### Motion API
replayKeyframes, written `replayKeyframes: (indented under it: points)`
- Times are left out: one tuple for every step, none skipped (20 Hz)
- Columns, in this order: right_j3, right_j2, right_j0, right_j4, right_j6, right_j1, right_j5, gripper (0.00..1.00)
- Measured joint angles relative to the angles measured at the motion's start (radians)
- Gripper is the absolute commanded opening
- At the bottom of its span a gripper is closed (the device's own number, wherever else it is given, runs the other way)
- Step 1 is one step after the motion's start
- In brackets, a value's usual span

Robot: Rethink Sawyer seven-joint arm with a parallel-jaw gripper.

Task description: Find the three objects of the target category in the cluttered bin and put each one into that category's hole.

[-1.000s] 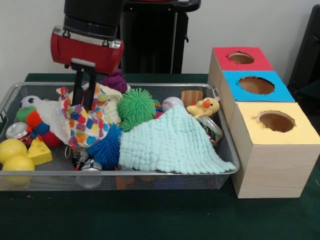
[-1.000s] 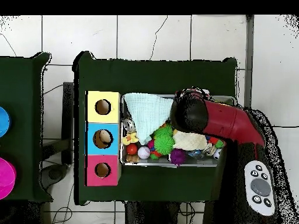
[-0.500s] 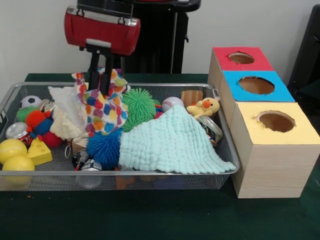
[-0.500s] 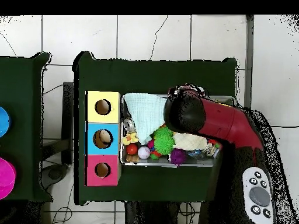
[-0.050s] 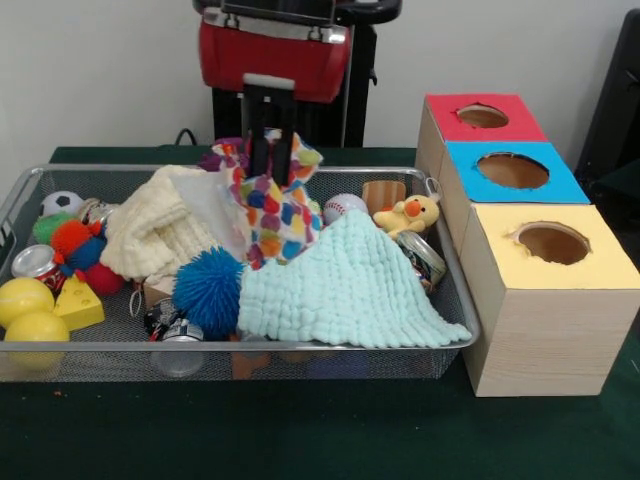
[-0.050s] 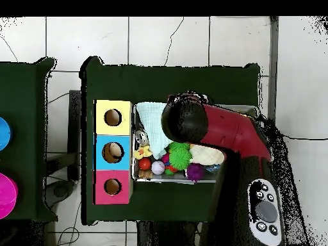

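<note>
Change: since the earlier frames the end effector (image 5: 270,150) has travelled from the upper left toward the upper centre of the front view, dragging the multicoloured spotted cloth (image 5: 274,205) with it; the cream cloth (image 5: 160,225) now lies uncovered.
Bin, left part: yellow balls (image 5: 28,312), yellow cheese wedge (image 5: 78,303), red fuzzy toy (image 5: 75,250) and a can (image 5: 35,262) sit in the wire bin (image 5: 240,346).
Bin, centre: blue spiky ball (image 5: 208,290) lies below the spotted cloth, touching the mint cloth (image 5: 335,285).
End effector: fingers narrow, pinched on the top edge of the spotted cloth, which hangs straight beneath it with its lower part resting on the clutter.
Bin, right part: baseball (image 5: 344,206) and yellow duck toy (image 5: 408,214) lie behind the mint cloth.
Boxes: at right on the green surface (image 5: 300,435) stand the red box (image 5: 480,115), blue box (image 5: 512,170) and yellow box (image 5: 552,243), each with a hole.
Overhead: the arm (image 6: 218,128) covers the bin's middle.
</note>
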Motion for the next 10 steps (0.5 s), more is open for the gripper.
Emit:
replayKeyframes:
  points:
    - [-0.002,0.002,0.006,0.006,0.000,0.003,0.000,0.00]
    - [-0.004,0.002,0.010,0.010,0.000,0.006,0.000,0.00]
    - [-0.005,0.002,0.014,0.014,0.000,0.009,0.000,0.00]
    - [-0.010,0.002,0.024,0.024,0.000,0.016,0.000,0.00]
    - [-0.010,0.002,0.026,0.025,0.000,0.018,0.000,0.00]
    - [-0.011,0.002,0.035,0.032,0.000,0.022,0.000,0.00]
    - [-0.012,0.002,0.043,0.037,0.000,0.026,0.000,0.00]
    - [-0.011,0.002,0.053,0.041,0.000,0.030,0.001,0.00]
    - [-0.011,0.002,0.065,0.044,0.000,0.033,0.001,0.00]
    - [-0.011,0.002,0.074,0.047,0.000,0.034,0.001,0.00]
